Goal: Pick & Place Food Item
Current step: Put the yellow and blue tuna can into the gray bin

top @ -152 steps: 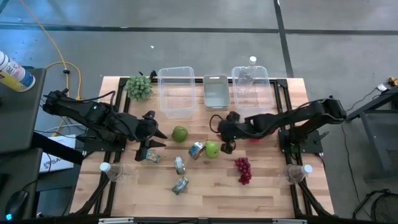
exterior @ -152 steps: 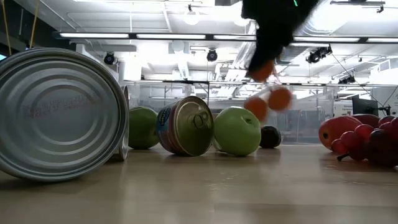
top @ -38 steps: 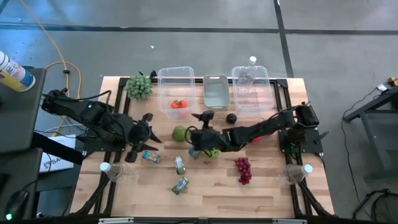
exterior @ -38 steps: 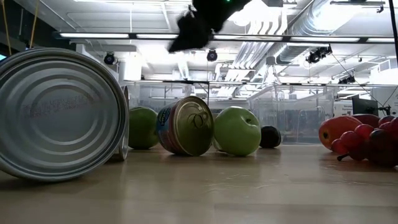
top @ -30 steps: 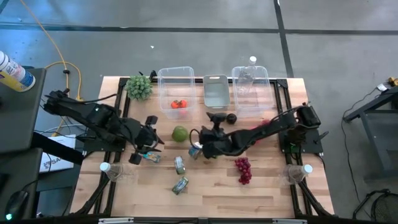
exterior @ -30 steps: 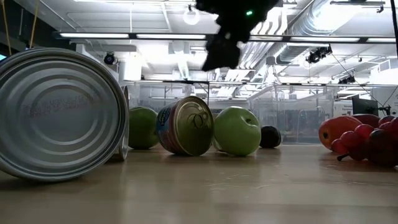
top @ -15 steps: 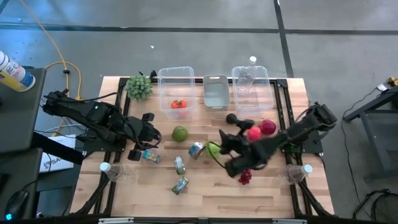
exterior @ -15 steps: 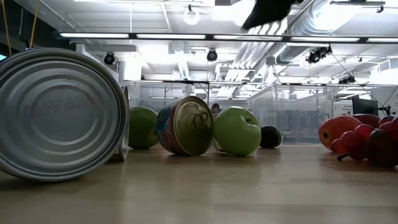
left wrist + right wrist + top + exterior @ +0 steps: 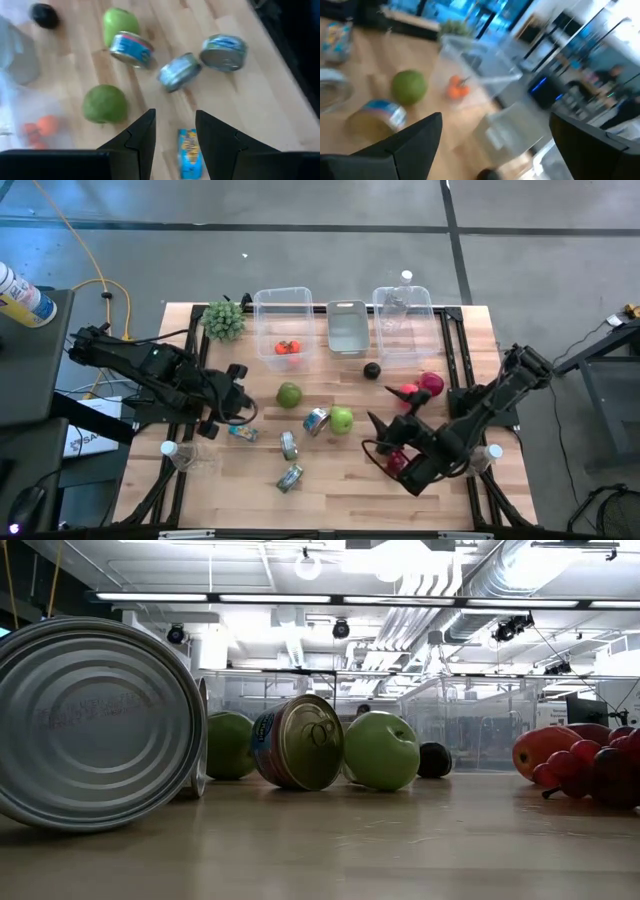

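Note:
Orange tomatoes [image 9: 287,348] lie in the left clear container [image 9: 283,308]. On the table rest two green apples [image 9: 289,394] [image 9: 341,419], a dark round fruit [image 9: 372,370], red fruits [image 9: 431,384] and dark red grapes [image 9: 397,461]. My right gripper [image 9: 372,435] hangs open over the table's near right part, just above the grapes, holding nothing. In its wrist view the gripper [image 9: 495,117] faces the containers. My left gripper [image 9: 222,420] hovers open above a blue packet [image 9: 190,152], which shows between its fingers without touching them.
Three cans [image 9: 316,420] [image 9: 289,445] [image 9: 290,477] lie on their sides near the table's middle. A grey tray [image 9: 347,327] and a second clear container [image 9: 403,320] stand at the far edge. A green leafy bunch [image 9: 224,320] sits at the far left.
My right gripper has swung from over the table's middle, beside the apple, toward the right and near edges, rising and rolling as it went. It carried the orange tomatoes and has since opened. The tomatoes have moved into the left clear container.

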`<state>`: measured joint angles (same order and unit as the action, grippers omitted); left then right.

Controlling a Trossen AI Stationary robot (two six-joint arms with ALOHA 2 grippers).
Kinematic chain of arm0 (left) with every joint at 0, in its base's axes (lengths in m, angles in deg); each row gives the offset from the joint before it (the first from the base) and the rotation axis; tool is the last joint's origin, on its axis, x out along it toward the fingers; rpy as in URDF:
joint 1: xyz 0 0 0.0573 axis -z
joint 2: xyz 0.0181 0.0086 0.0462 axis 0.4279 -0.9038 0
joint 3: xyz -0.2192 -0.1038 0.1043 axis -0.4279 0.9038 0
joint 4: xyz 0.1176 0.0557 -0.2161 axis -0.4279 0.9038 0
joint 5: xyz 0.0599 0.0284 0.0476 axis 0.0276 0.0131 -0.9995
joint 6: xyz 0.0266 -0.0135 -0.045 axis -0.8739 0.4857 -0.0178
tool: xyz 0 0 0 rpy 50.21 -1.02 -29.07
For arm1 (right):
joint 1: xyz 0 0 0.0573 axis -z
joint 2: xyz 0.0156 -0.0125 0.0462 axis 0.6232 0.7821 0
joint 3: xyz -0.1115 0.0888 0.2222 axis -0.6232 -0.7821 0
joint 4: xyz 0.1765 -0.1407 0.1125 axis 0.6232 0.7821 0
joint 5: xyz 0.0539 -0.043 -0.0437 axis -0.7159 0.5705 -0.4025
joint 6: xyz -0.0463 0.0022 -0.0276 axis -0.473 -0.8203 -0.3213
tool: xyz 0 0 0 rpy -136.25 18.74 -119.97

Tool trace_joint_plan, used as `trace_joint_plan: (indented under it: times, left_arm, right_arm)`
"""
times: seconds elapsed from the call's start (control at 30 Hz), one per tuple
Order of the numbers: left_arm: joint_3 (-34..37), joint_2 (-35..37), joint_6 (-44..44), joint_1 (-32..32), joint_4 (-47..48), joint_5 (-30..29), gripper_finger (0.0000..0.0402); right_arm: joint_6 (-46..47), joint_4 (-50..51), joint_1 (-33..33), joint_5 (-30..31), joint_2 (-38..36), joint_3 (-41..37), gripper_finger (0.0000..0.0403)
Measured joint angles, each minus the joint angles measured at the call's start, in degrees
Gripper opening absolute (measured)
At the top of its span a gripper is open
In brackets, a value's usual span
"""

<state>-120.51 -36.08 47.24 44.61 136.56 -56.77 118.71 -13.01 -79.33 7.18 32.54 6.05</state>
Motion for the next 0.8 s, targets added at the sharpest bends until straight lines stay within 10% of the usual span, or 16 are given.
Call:
trace_joint_plan:
  times: [0.3,0.8]
  left_arm:
    - [0.00,-2.60,3.38,0.01,0.64,0.66,0.0149]
    - [0.04,-8.00,7.24,0.02,7.51,6.77,0.0357]
  right_arm:
    - [2.06,-1.10,0.77,-4.36,0.00,0.00,0.0357]
    - [-7.40,-9.52,1.38,-4.58,0.00,0.00,0.0357]
